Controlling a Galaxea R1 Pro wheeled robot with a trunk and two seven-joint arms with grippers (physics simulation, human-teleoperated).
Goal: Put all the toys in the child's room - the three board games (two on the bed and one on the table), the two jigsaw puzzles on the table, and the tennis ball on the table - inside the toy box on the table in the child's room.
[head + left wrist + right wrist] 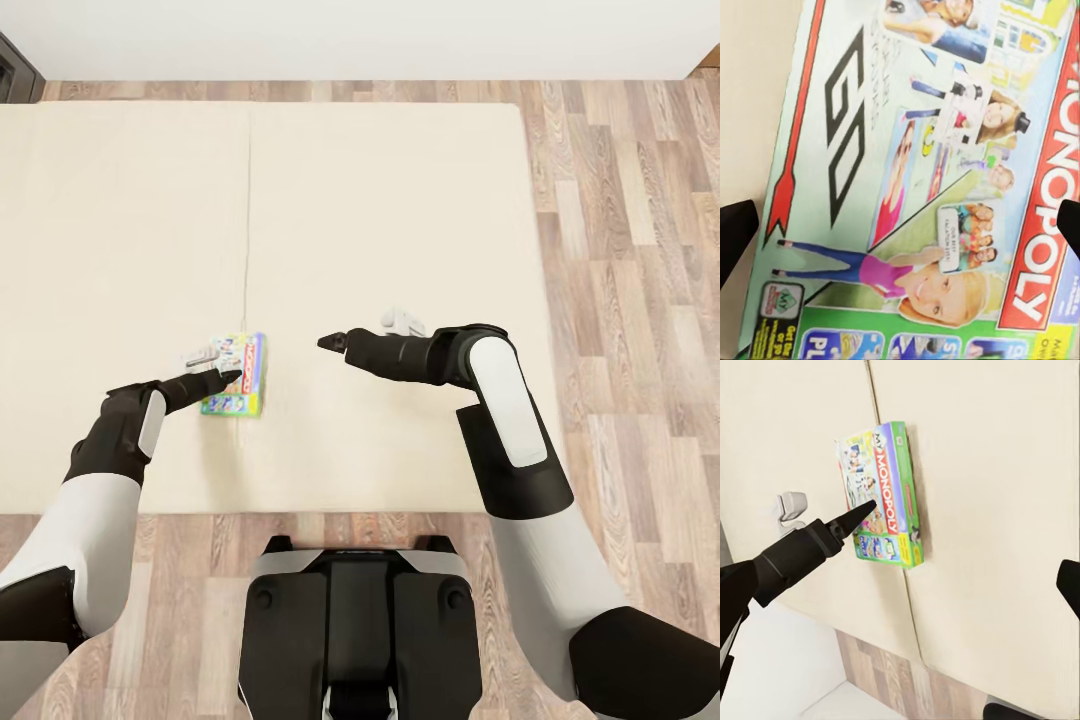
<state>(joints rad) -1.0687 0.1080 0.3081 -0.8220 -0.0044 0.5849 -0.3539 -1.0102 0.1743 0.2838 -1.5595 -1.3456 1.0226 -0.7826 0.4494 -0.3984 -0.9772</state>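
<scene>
Glossy flat board game (237, 375) on smooth beige bed (400, 200)

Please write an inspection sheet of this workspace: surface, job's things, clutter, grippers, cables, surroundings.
Surface: beige bed mattress, a seam running down its middle.
Job's things: one Monopoly board game lying flat on the mattress across the seam.
Clutter: nothing seen.
Grippers: left gripper open over the game box, a finger at each side; right gripper over bare mattress, holding nothing, opening unclear.
Cables: nothing seen.
Surroundings: wood plank floor, white wall behind the bed.
</scene>
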